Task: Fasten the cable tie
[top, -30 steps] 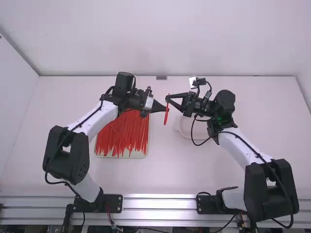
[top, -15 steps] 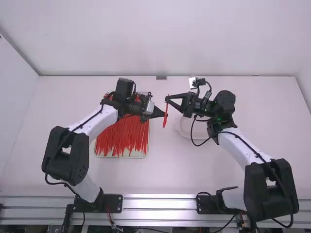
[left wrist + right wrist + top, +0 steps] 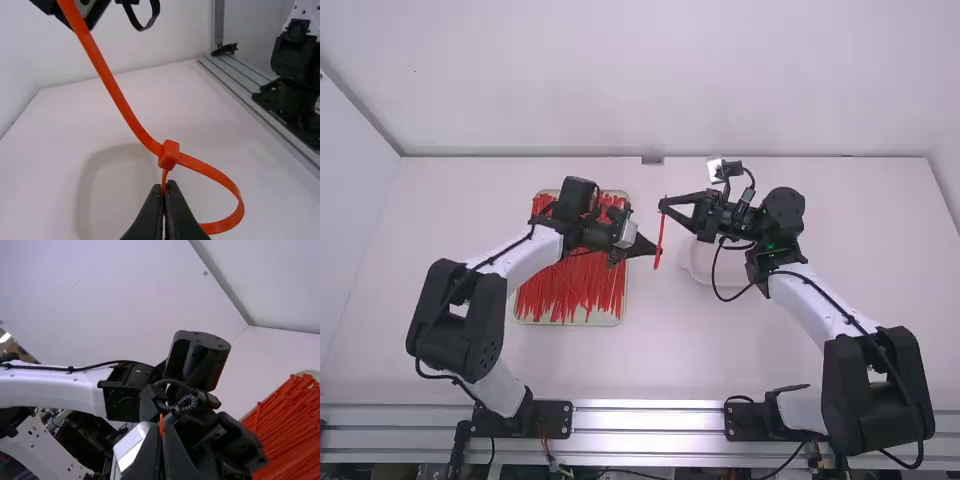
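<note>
The cable tie (image 3: 659, 238) hangs in the air between the two claws, above the worktop (image 3: 740, 330), just right of a tray (image 3: 623, 292) heaped with spare red ties (image 3: 570, 280). In the left wrist view its tail has gone through the square head (image 3: 168, 152), and a loose loop curls off to one side.

The left claw (image 3: 643, 243) is pinched fully together on the loop's strap just below the head. The right claw (image 3: 665, 207) is closed on the far end of the strap, and a sliver of orange shows between its fingers (image 3: 161, 426).

The threading looks done, so the step in hand is most likely the tightening. The next move probably calls for the left claw to draw the head away while the right claw holds the tail firm, pulling in line with the slot so the tail does not twist (the grip by the head looks slight and could slip).

The worktop is plain white. A shallow white dish (image 3: 698, 268) sits under the right claw, and a metal rail (image 3: 650, 415) runs along the near edge. White walls close in the far side and the left.
</note>
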### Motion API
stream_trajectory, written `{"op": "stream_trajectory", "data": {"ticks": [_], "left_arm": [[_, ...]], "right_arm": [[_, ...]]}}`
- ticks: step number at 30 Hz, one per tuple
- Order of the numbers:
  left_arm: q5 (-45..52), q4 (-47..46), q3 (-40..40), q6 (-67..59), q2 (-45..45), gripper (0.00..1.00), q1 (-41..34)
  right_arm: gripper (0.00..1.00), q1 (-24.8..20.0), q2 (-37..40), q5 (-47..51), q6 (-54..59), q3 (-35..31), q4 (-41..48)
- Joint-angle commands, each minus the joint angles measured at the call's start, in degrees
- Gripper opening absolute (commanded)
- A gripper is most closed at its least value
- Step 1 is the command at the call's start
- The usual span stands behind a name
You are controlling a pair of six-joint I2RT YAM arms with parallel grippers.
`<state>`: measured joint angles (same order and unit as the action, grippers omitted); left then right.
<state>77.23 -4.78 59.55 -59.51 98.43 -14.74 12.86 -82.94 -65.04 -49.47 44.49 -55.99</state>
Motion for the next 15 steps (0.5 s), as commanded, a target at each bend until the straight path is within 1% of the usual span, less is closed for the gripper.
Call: {"op": "stream_trajectory", "data": {"ticks": [1,8,15], "left_arm": [[-6.2,-0.8,-2.7,0.2,1.5,0.02,-0.6],[-4.2,0.8,-2.7,0.2,1.5,0.02,-0.6],[0.9,4.5,-2.5,0.2,1.5,0.02,-0.6]], "right_arm": [[0.0,-0.1,1.6,3.3,-0.7,2.0,-2.4],[0.0,-0.1,1.6,3.3,-0.7,2.0,-2.3],[0.0,-0.1,1.6,3.4,-0.7,2.0,-2.3]]}}
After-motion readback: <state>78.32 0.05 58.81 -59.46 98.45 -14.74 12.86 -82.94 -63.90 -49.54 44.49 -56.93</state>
